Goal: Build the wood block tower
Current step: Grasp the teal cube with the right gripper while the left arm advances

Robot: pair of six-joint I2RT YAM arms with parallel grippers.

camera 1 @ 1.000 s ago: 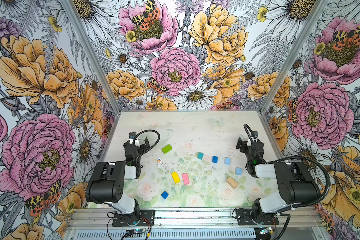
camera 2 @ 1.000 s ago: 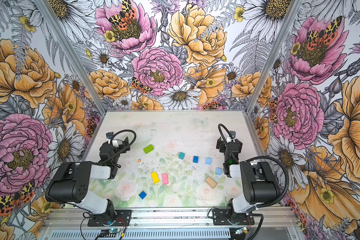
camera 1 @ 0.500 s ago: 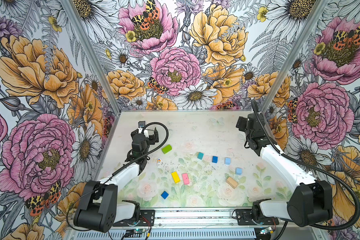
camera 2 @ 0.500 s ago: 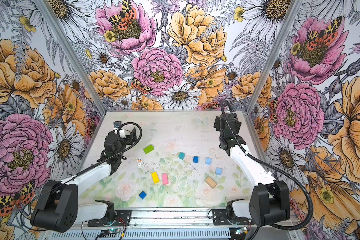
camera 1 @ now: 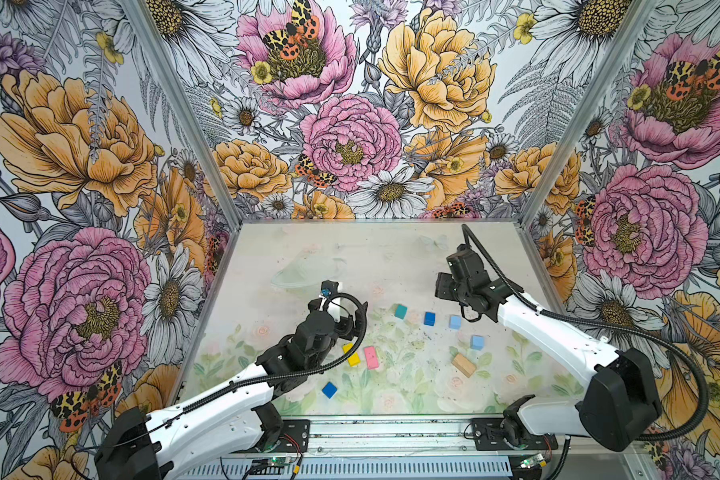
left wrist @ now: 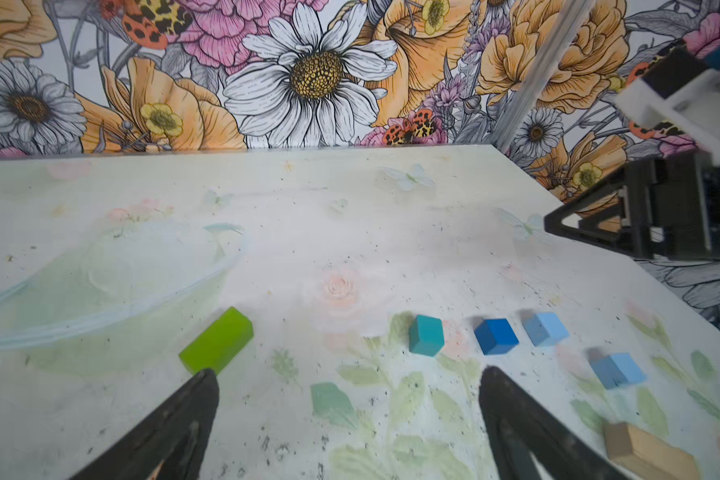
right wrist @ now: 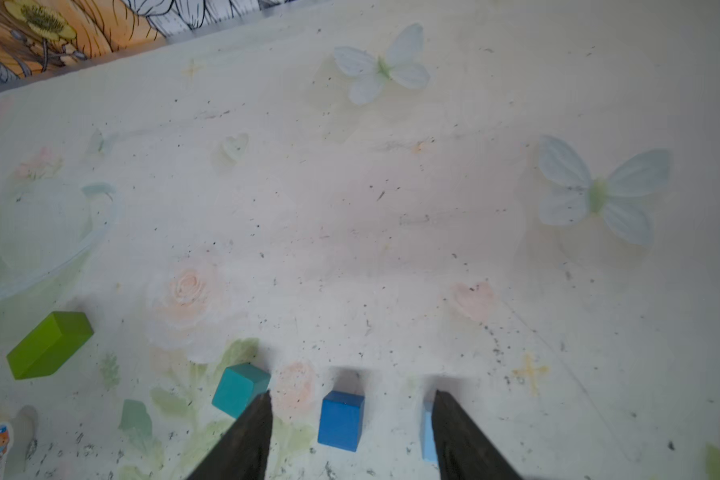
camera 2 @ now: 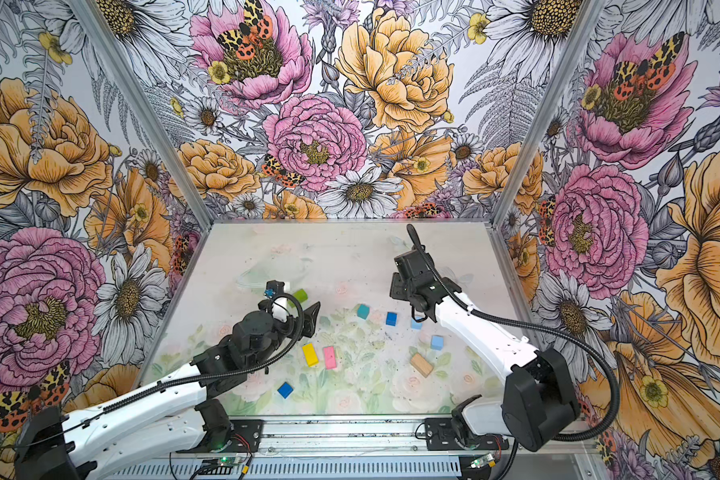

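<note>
- Nearest the front rail [camera 1: 391, 434], the near dark blue cube [camera 1: 329, 390] lies alone on the table [camera 1: 350, 249]. No block rests on another, so the tower is not yet begun.
- Next out, the tan brick [camera 1: 464, 365], yellow brick [camera 1: 353, 357], pink brick [camera 1: 371, 358] and near light blue cube [camera 1: 477, 342] all lie flat. The left arm [camera 1: 233, 399] covers a corner of the yellow one in a top view, so a low sweep could drag it.
- Further out, your right gripper [right wrist: 352, 393] hangs with jaws parted and empty, framing the far dark blue cube [right wrist: 341, 419]. The teal cube [right wrist: 240, 388] and far light blue cube [right wrist: 427, 432] sit close on either side. If you drop straight down, a fingertip could land on a neighbour and skid it away.
- Further still, your left gripper [left wrist: 348, 374] is spread wide and empty, with one fingertip over the end of the green brick [left wrist: 217, 340]. Lowering off-centre would shove it rather than straddle it.
- Count: two dark blue cubes, two light blue, one teal; one brick each of green, yellow, pink and tan. That makes nine blocks, plus one tiny astronaut figure [right wrist: 0, 444].
</note>
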